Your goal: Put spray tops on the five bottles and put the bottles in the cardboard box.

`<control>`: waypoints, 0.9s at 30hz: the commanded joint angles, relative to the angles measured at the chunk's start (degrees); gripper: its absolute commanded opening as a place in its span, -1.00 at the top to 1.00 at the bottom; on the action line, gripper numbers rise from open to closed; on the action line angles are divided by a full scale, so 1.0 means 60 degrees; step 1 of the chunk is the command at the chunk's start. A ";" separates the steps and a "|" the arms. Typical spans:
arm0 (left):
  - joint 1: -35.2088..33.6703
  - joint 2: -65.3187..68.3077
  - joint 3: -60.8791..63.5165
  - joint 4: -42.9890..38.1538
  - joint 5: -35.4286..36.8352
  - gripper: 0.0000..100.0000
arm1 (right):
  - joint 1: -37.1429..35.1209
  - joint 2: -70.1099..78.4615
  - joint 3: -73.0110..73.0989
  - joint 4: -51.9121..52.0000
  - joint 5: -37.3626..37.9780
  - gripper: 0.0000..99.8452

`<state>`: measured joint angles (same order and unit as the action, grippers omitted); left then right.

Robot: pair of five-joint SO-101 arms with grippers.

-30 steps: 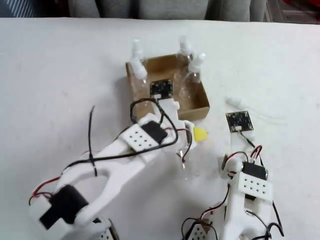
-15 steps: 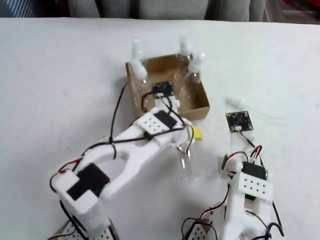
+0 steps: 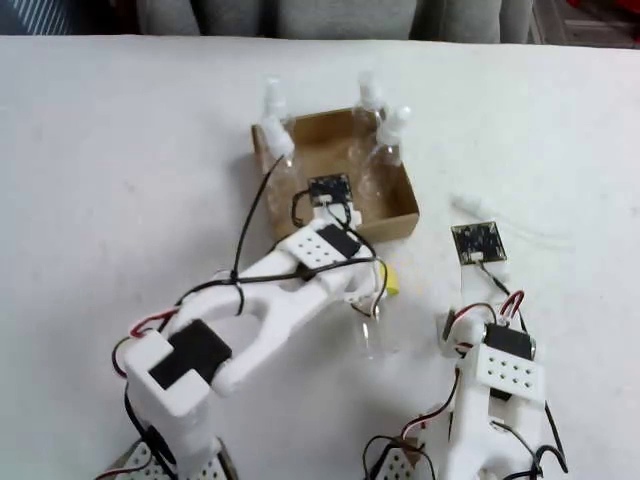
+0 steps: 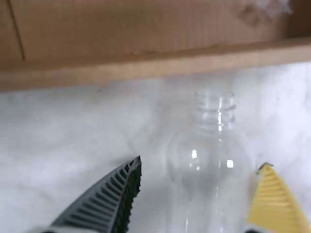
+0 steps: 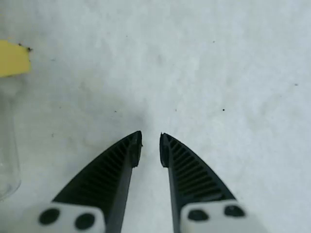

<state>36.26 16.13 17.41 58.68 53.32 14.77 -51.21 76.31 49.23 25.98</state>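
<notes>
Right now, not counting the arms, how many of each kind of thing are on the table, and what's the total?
Bottles with spray tops, in the box: 4, as best the high view shows
Bottle without a top: 1
Loose spray top: 1
Cardboard box: 1
Total: 7

White table, grey seats behind — evenly lit
</notes>
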 commanded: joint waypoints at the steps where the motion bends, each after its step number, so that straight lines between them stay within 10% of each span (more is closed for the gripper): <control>1: 0.0183 -0.0037 -0.0601 0.0103 0.0059 0.29 | 0.0037 -0.0081 -0.0029 -0.0110 0.0132 0.94; 9: 0.0168 -0.0022 -0.0498 -0.0103 -0.0806 0.96 | 0.0037 -0.0081 -0.0029 -0.0110 0.0132 0.94; 27: -0.1531 -0.2908 0.1582 0.2110 -0.3722 0.96 | 0.0066 -0.0081 -0.0029 -0.0095 0.0132 0.94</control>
<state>28.88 7.60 24.26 70.20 34.33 14.77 -51.21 76.31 49.23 25.98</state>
